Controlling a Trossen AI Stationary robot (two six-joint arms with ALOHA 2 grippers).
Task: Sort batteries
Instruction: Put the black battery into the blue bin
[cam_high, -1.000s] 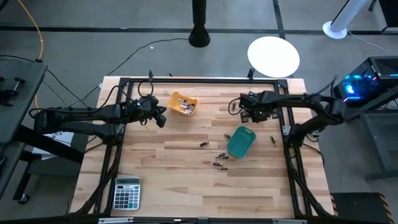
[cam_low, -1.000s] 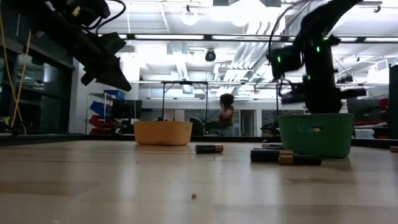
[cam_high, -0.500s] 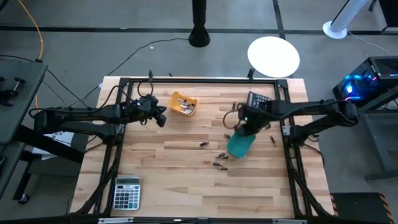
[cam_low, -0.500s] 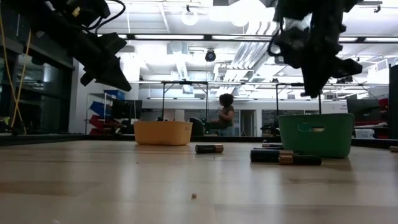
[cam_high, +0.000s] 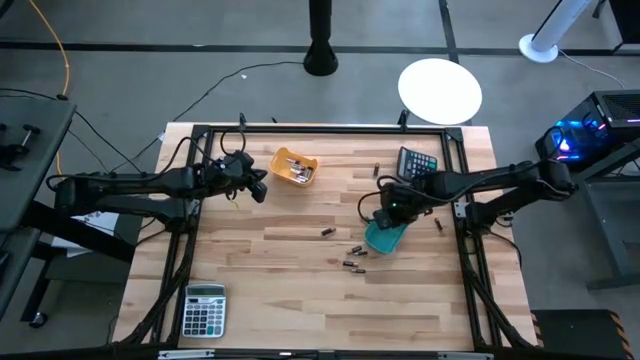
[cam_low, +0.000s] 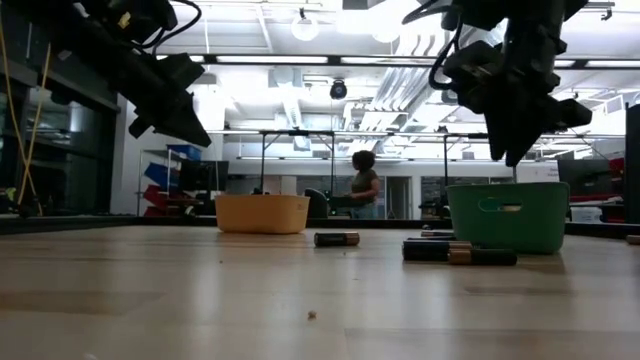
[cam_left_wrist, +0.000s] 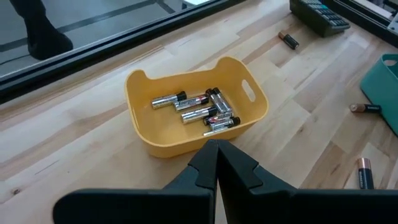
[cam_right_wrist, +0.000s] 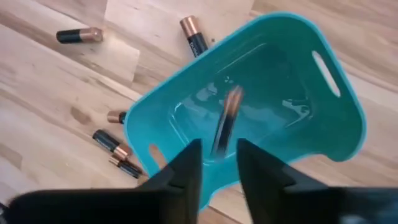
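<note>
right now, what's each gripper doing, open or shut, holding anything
Left gripper: shut, empty, beside the yellow plastic tray.
Right gripper: open above the teal plastic tray; a dark, copper-tipped battery is blurred between the fingers.

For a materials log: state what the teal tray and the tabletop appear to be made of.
Teal tray: apparently moulded plastic, glossy, since light glints off its smooth floor and its handle slot is rounded. Tabletop: likely wood, matt, showing plank seams and grain.
</note>
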